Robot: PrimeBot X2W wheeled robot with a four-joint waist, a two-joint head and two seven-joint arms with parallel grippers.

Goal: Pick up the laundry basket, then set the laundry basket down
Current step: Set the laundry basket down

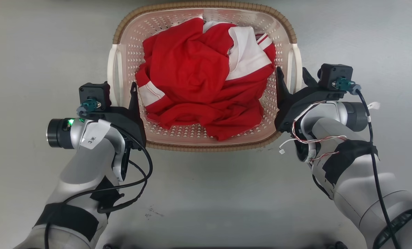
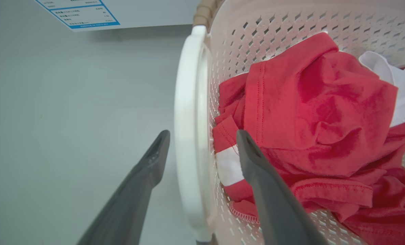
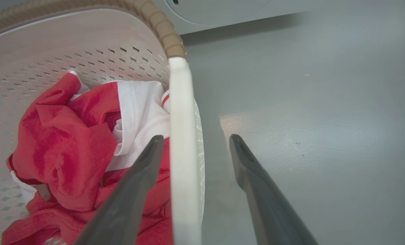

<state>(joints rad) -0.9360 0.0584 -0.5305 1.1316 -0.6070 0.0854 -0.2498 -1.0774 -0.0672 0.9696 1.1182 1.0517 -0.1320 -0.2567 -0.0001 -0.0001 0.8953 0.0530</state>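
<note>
Jaws spread, both: your left gripper (image 2: 203, 134) straddles laundry basket (image 1: 206, 148) left handle (image 2: 185, 119) & right gripper (image 3: 196, 137) the right handle (image 3: 180, 119).

The laundry basket (image 1: 199, 148) (cream-pink, perforated, brown rim, white handles) sits upright, apparently resting on the grey floor (image 1: 206, 193).

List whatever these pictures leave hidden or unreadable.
Head view: bottom of the laundry basket, covered by the red and white clothes.
Left wrist view: print on the blue-bordered label, too small, cut by the top edge.
Right wrist view: pale machine, cut by the top edge.
</note>
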